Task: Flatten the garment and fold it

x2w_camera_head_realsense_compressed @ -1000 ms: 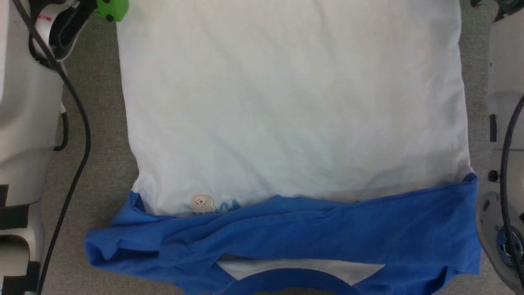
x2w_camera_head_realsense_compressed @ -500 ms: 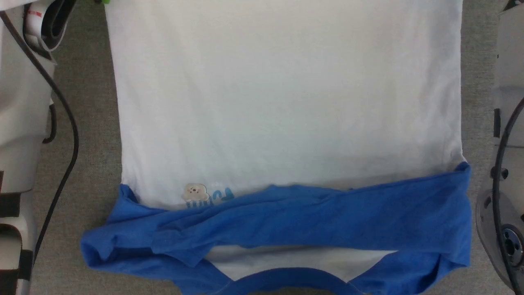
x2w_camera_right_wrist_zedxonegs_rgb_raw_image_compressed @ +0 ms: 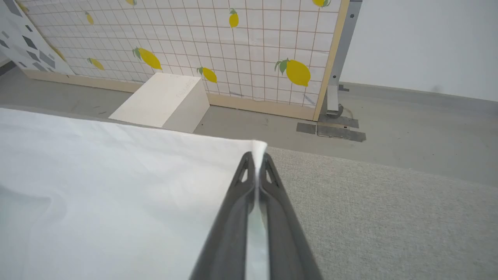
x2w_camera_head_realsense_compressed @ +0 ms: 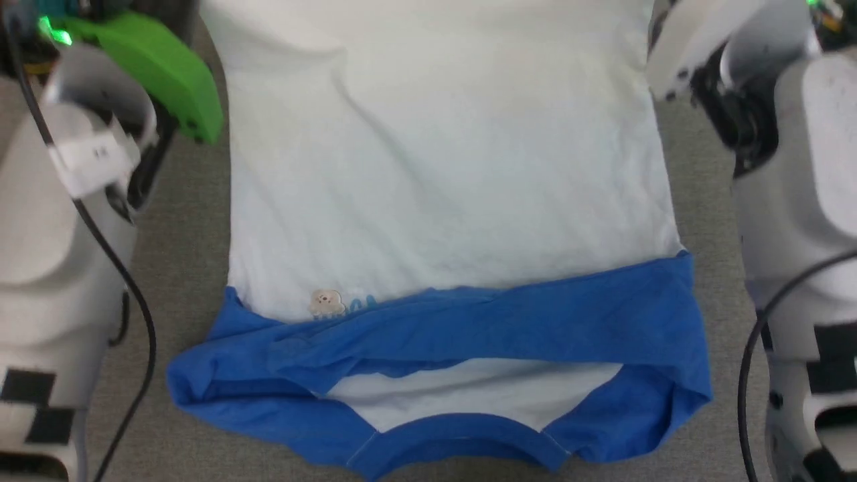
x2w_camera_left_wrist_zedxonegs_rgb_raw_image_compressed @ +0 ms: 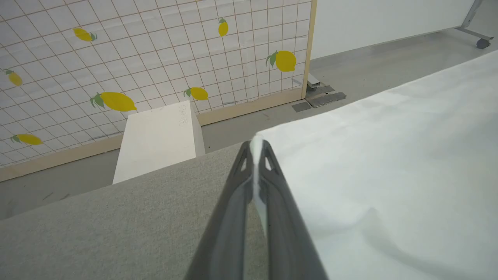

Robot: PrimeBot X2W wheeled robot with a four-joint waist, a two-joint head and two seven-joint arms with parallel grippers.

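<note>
Your left gripper [x2w_camera_left_wrist_zedxonegs_rgb_raw_image_compressed: 255,151] is clenched on the left hem corner of the T-shirt [x2w_camera_head_realsense_compressed: 442,167]. The shirt lies spread on the grey table [x2w_camera_head_realsense_compressed: 181,268], with its blue collar [x2w_camera_head_realsense_compressed: 462,442] nearest you. Your right gripper [x2w_camera_right_wrist_zedxonegs_rgb_raw_image_compressed: 256,159], wide open a second ago, has just snapped shut on the right hem corner. With both corners pinched, you look ready to carry the hem toward the collar for a fold.
</note>
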